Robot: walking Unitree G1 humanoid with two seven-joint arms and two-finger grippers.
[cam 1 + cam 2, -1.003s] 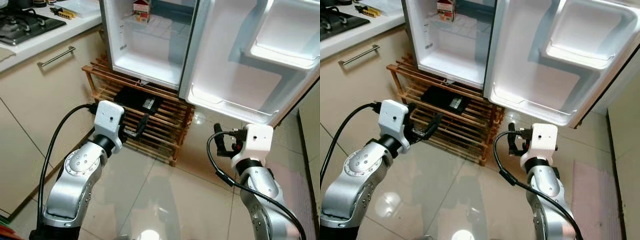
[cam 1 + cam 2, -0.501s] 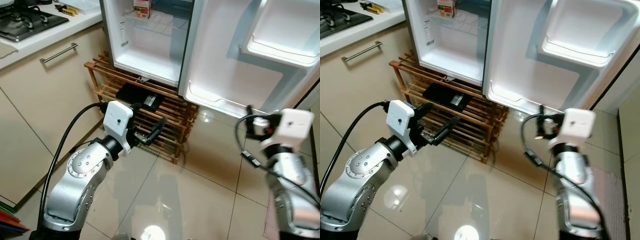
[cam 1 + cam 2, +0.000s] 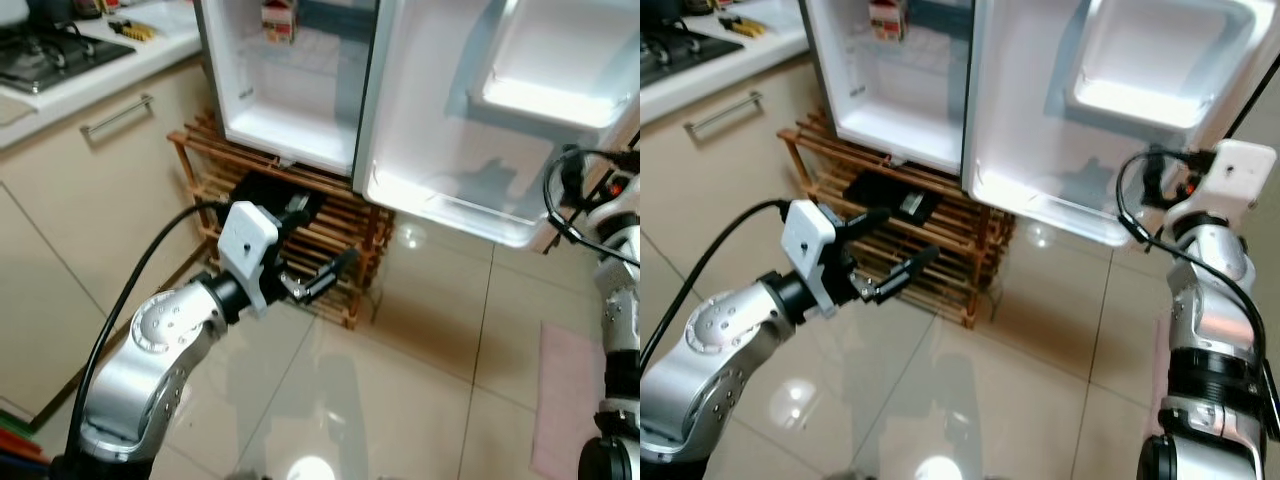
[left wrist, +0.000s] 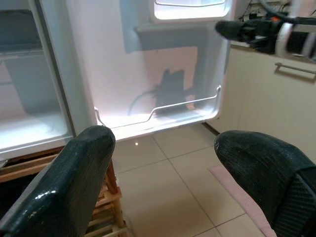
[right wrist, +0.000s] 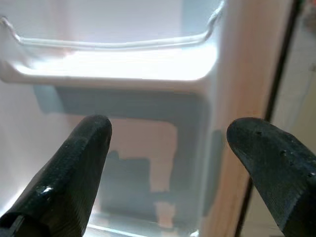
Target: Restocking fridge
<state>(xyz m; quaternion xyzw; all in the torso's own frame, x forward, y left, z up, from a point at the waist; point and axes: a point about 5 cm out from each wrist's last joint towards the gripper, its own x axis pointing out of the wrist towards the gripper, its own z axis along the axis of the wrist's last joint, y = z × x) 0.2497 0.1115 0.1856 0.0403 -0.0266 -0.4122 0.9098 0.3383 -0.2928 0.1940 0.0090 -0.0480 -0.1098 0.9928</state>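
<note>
The fridge (image 3: 300, 90) stands open across the top of the frame, its door (image 3: 470, 130) swung wide to the upper right with white shelf bins. Beige kitchen cabinets (image 3: 80, 230) fill the left, under a counter carrying a gas hob (image 3: 45, 55). A slatted wooden rack (image 3: 300, 235) sits beneath the fridge at centre. The left gripper (image 3: 320, 272) hovers before the rack, fingers apart and empty. The right gripper (image 5: 168, 163), at the right edge, faces the door's inside, fingers spread. A small red-and-white carton (image 3: 279, 20) rests on the fridge's upper shelf, top centre.
</note>
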